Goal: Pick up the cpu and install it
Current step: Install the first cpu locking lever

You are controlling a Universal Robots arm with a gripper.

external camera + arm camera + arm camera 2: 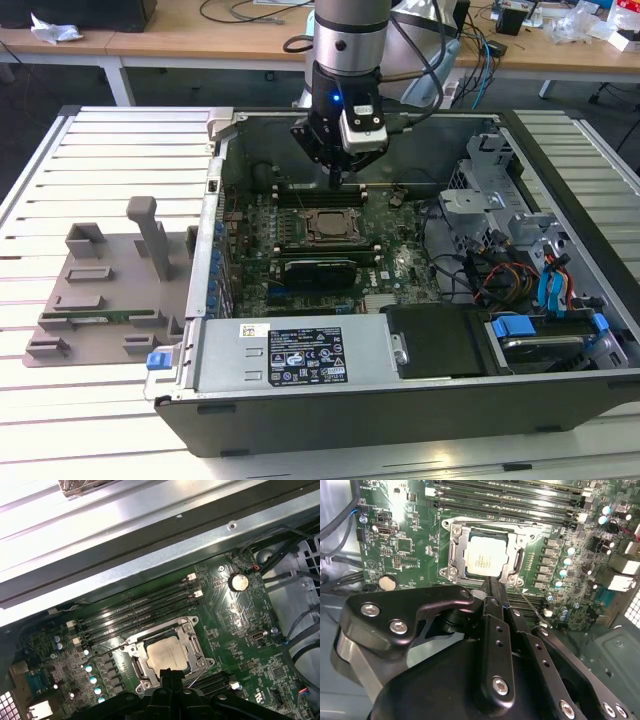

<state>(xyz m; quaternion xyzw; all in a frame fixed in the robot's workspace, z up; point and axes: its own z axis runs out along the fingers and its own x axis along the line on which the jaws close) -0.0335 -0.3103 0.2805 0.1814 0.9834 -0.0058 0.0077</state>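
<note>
Your small flat square cpu (487,556), silver-grey on top with a thin tan rim, lies flat inside the black square socket with its metal frame (454,550) on the green motherboard (400,540); you see it there in both wrist views, and the first wrist view shows it (168,655) framed by the same bracket. The frame's lid looks shut, though the angle leaves that a little unsure.

Your black pincer (492,582) hangs just above the socket's near edge, its two slim fingers pressed together with nothing between them. The tip does not appear to touch the chip.

In the exterior view your arm reaches down into the open dark computer case (300,405), which lies on its side on the white slatted tabletop (100,430), and the pincer (335,180) sits just above the socket (330,226). Rows of black memory slots (135,612) run beside the socket. On the exterior view's left a grey plastic tray (95,290) rests on the tabletop, well apart from the pincer.
</note>
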